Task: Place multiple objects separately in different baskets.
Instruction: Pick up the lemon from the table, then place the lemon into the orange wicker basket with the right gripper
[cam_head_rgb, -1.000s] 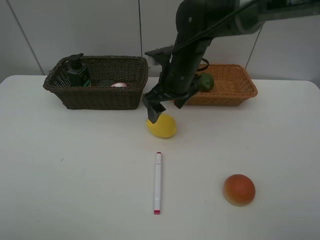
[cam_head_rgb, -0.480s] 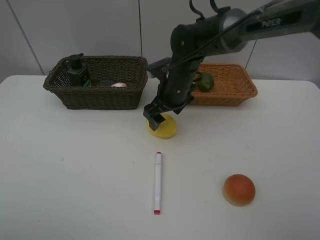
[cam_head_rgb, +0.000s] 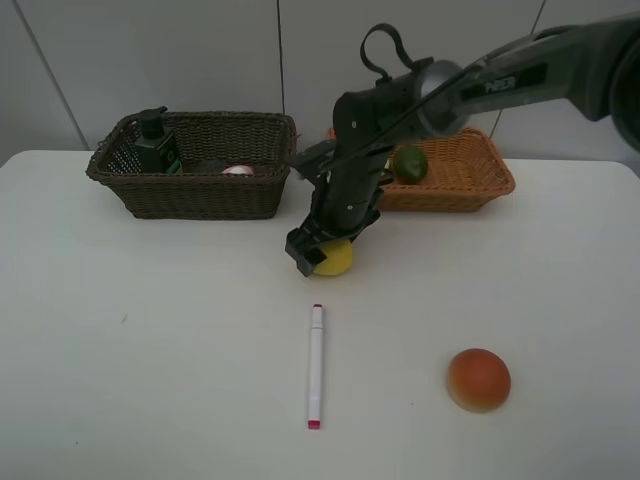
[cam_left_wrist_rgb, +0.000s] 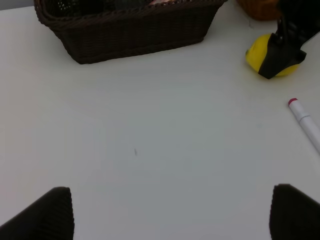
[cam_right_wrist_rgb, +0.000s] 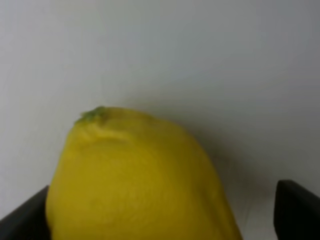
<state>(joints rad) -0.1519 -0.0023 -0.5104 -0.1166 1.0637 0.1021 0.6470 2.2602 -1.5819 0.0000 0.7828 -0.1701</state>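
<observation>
Right pincer (cam_head_rgb: 320, 252): released. It is down at bench level, its jaws spread to either side of the yellow lemon (cam_head_rgb: 338, 260).
Right pincer, wrist view (cam_right_wrist_rgb: 160, 220): one dark finger (cam_right_wrist_rgb: 22, 217) sits at the lemon's (cam_right_wrist_rgb: 140, 180) flank. The other finger (cam_right_wrist_rgb: 296, 210) stands off it, with a strip of white bench between. No clench on the fruit.
Lemon: rests on the bench (cam_head_rgb: 150, 350), just in front of the gap between the two baskets, its small green stem nub in view of the right wrist camera.
Left pincer (cam_left_wrist_rgb: 170, 215): released, fingers wide apart, over bare bench. Not seen in the high view.
Left wrist view, far side: lemon (cam_left_wrist_rgb: 256, 54) partly behind a black finger of the right pincer, with the marker's (cam_left_wrist_rgb: 305, 120) pink tip near it.
Marker (cam_head_rgb: 316, 365): white, pink at both ends, lying flat in front of the lemon, apart from it.
Peach (cam_head_rgb: 478, 379): orange-red, on the bench well to the right of the marker.
Tan basket (cam_head_rgb: 465, 190): back right, holds the green lime (cam_head_rgb: 408, 163) at its left end.
Dark basket (cam_head_rgb: 200, 195): back left, deeper. Its near wall also shows in the left wrist view (cam_left_wrist_rgb: 130, 37).
Pump bottle (cam_head_rgb: 155, 145): dark green, upright in the dark basket's left corner.
Pink item (cam_head_rgb: 238, 170): in the dark basket, mostly hidden by the wall; cannot tell what it is.
</observation>
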